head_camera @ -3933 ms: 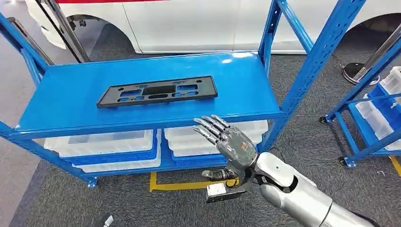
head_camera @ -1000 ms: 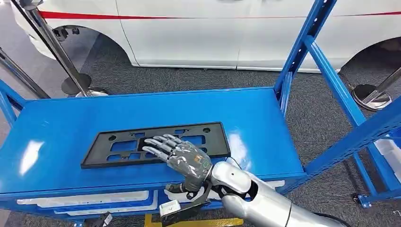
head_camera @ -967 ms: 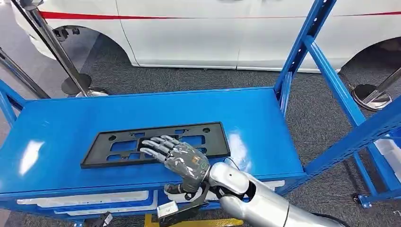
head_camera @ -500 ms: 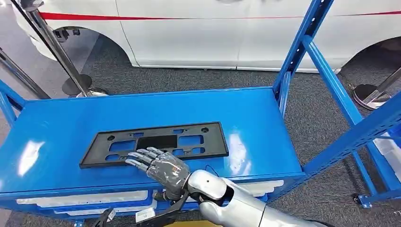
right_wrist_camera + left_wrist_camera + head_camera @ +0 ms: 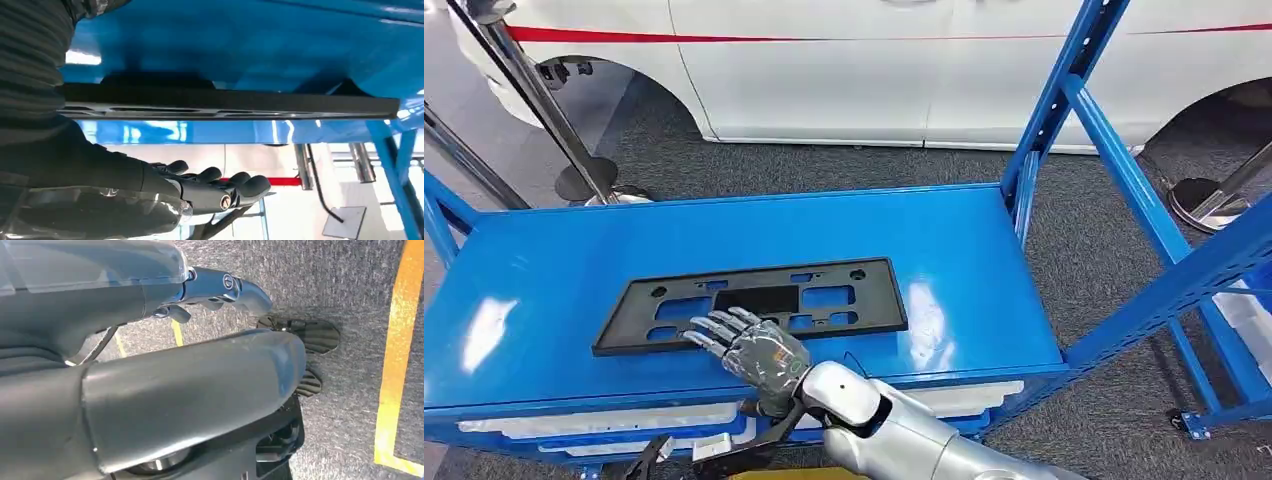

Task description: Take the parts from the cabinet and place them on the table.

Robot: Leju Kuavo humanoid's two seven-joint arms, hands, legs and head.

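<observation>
Black flat plastic frame part (image 5: 754,303) lies ungrasped on the blue metal cabinet shelf (image 5: 964,250), right hand (image 5: 749,347) hovering spread-fingered at its near edge, so lifting and placing remain.

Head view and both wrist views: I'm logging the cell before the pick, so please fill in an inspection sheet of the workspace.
Surface: glossy blue metal cabinet shelf, with light glare patches.
Job's things: one flat black plastic plate with cut-outs, lying flat on the shelf near its front edge.
Clutter: nothing seen on the shelf besides the plate.
Hands: right hand over the plate's front edge with fingers spread, holding nothing; whether it touches cannot be told. Left hand hangs over the floor, holding nothing.
Cables: thin black cable at the right wrist.
Surroundings: white car behind the cabinet, grey carpet, metal stanchion, white bins on the lower shelf, yellow floor tape.
</observation>
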